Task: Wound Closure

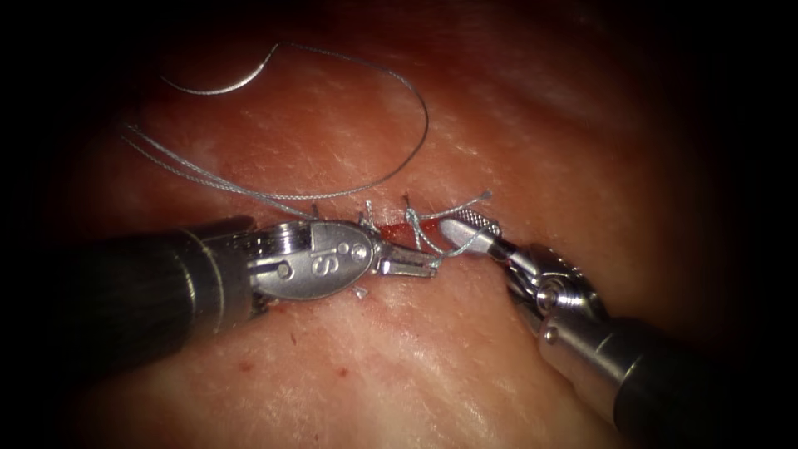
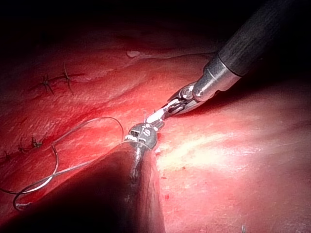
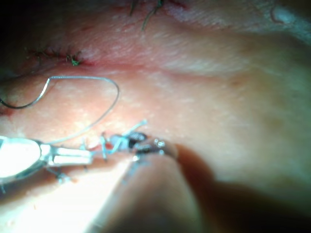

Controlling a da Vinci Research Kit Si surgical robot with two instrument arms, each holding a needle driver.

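- Nearest the endoscope, the left arm's tool (image 1: 411, 266) lies across the tissue (image 1: 432, 366) from the left, its jaws brought together over the cut (image 1: 397, 231); they look clamped on a strand of thread (image 1: 420, 237), though the grip itself is hard to make out.
- Just beside it, the right arm's tool (image 1: 465, 230) comes in from the right, its jaws parted and the same thread looped around them close to the cut; a short free end (image 1: 478, 198) sticks out beyond them toward the tissue's far side.
- Short cut ends (image 1: 316, 208) of earlier stitches stand up along the cut, partly hidden behind the left tool's wrist.
- From the cut, the thread runs away in a wide loop (image 1: 420, 108) over the far part of the tissue.
- At the loop's end the curved needle (image 1: 220, 86) lies flat on the tissue near its far left corner, held by neither tool and not in the tissue.
- Red fluid (image 1: 399, 226) shows within the cut.
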